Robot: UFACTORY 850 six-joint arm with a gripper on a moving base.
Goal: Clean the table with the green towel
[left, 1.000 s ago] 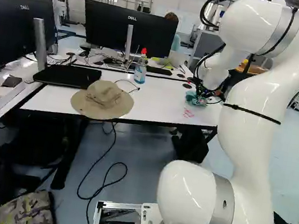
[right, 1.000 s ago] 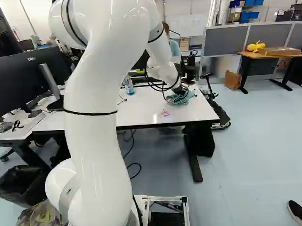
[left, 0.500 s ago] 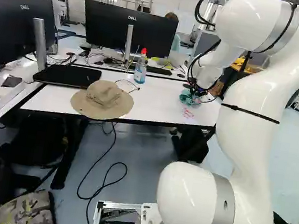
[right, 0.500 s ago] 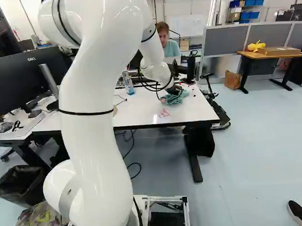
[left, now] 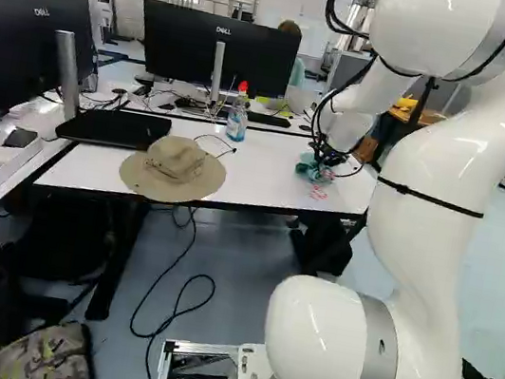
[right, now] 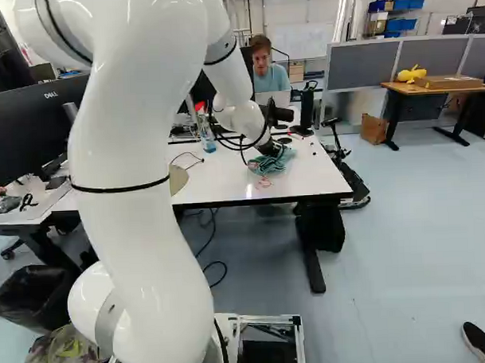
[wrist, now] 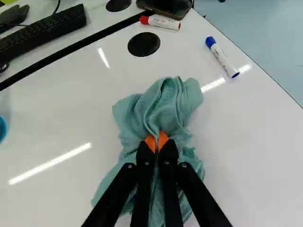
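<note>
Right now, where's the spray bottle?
In the left base view, the spray bottle stands far back on the white table, between the tan hat on its left and the green towel.

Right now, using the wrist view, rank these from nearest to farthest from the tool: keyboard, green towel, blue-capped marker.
1. Green towel: pinched between the fingers of the tool.
2. Blue-capped marker: ahead, near the table's edge.
3. Keyboard: beyond the dark seam, off to the opposite side from the marker.
</note>
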